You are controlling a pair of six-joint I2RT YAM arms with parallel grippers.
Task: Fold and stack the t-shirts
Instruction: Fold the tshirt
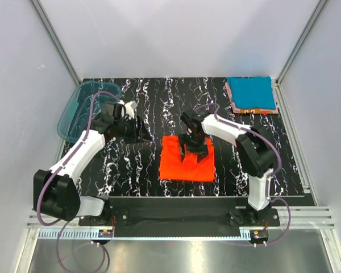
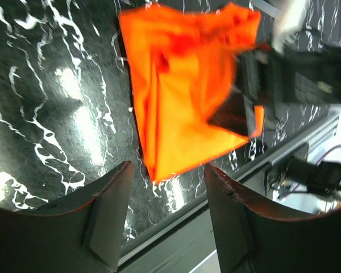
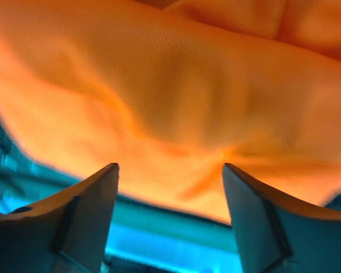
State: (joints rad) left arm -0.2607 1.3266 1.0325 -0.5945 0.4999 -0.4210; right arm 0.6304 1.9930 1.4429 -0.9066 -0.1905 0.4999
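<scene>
Overhead, the orange-red t-shirt [image 1: 173, 166] lay partly folded near the middle of the black marbled table [image 1: 136, 170], toward its near edge. The right gripper [image 1: 194, 152] stood over the shirt's far right part and hid the cloth beneath it. The left gripper [image 1: 141, 135] hung over bare table just left of the shirt, apart from it. A translucent teal tub [image 1: 74, 114] sat at the far left corner. At the far right corner a teal-blue t-shirt [image 1: 250, 92], folded square, rested on a stack showing pinkish-orange edges [image 1: 256, 110].

From the left wrist, the left gripper [image 2: 167, 210] showed its fingers [image 2: 111, 222] spread with nothing between them. Beyond them lay the orange-red t-shirt [image 2: 176, 108], rumpled, with the dark body of the right arm [image 2: 290, 74] covering its right edge. The grey rail [image 2: 170, 250] of the table's edge appeared here too.

From the right wrist, the right gripper [image 3: 170, 210] was likewise spread. The orange-red t-shirt [image 3: 176, 102] filled the frame just past the fingers [image 3: 85, 222]. Whether they touched the cloth could not be told.
</scene>
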